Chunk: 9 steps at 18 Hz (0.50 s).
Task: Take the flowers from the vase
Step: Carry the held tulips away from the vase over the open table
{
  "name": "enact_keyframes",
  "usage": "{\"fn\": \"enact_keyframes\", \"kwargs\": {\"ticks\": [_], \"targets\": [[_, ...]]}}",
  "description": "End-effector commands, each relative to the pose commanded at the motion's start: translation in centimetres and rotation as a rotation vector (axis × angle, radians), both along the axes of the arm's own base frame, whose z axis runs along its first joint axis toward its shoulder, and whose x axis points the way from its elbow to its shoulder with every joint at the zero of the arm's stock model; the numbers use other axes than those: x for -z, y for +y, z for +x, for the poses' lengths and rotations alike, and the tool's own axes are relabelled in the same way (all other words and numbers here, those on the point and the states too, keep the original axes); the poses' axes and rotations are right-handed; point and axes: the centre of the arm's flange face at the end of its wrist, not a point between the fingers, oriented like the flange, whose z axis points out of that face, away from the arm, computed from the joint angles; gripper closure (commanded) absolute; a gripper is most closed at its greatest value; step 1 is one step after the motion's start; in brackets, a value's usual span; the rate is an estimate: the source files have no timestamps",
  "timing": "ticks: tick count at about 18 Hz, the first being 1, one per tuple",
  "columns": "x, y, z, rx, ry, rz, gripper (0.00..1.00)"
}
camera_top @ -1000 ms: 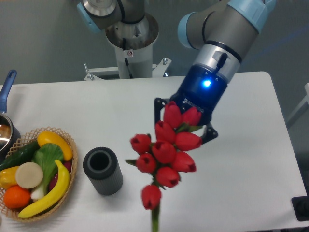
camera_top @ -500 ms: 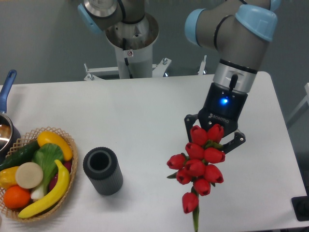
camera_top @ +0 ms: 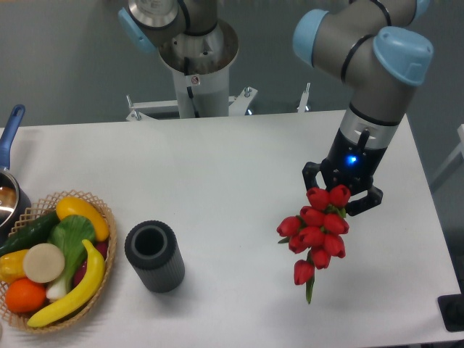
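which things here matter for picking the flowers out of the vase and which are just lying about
Part of the job:
- flowers, held by the pincer above the table's right side
- vase, empty, upright, near the front left

Just lying about:
- woven basket of fruit and vegetables, left of the vase
- blue-handled pot at the left edge

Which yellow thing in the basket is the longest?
The banana, curving along the right side of the basket. The yellow pepper at the top is shorter and fatter, and the one at the left edge barely shows.
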Motion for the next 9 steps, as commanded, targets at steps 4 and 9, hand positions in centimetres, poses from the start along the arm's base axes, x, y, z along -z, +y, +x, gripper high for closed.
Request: {"fn": "enact_keyframes", "kwargs": {"ticks": [4, 9], "targets": [[1.5, -1.3, -1.2, -0.001, 0.045, -0.17, 1.0], [2.7, -1.6, -1.0, 0.007, 0.055, -0.26, 1.0]]}}
